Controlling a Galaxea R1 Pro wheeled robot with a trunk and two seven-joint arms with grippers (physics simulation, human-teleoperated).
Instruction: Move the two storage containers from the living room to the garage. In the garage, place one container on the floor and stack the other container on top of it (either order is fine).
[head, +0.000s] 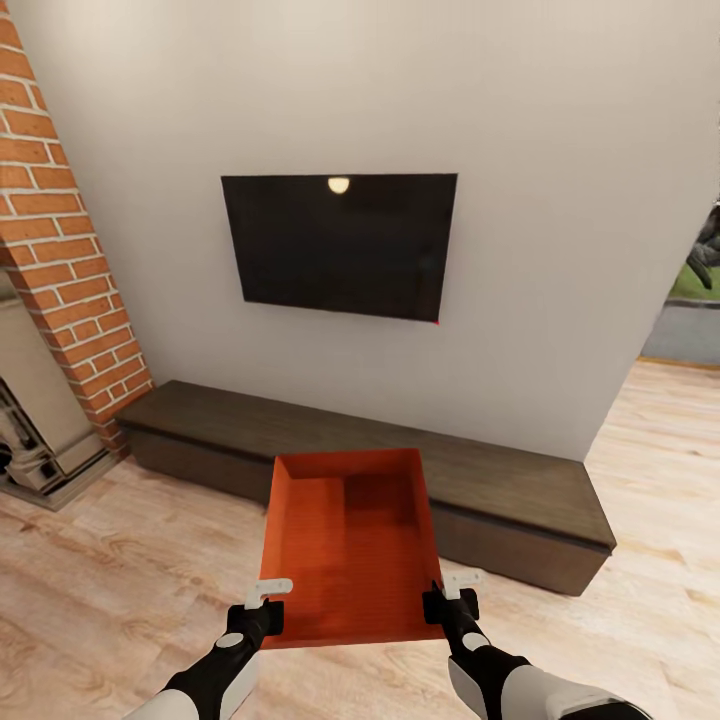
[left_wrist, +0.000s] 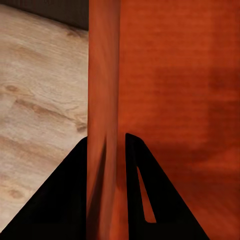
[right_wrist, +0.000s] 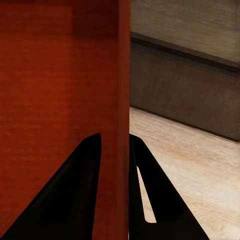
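Observation:
One orange-red storage container (head: 345, 545) hangs open-topped in front of me, held above the light wood planks of the living room. My left gripper (head: 268, 600) is shut on its left wall (left_wrist: 102, 100), one finger inside and one outside. On the opposite side, my right gripper (head: 452, 592) pinches the right wall (right_wrist: 124, 90) the same way. The container's inside (left_wrist: 180, 90) is empty.
A long low dark wood TV bench (head: 520, 500) runs along the white wall just beyond the container, under a black wall TV (head: 340, 245). A red brick column (head: 60, 240) stands at the left. An opening to another room (head: 690, 330) shows at the right.

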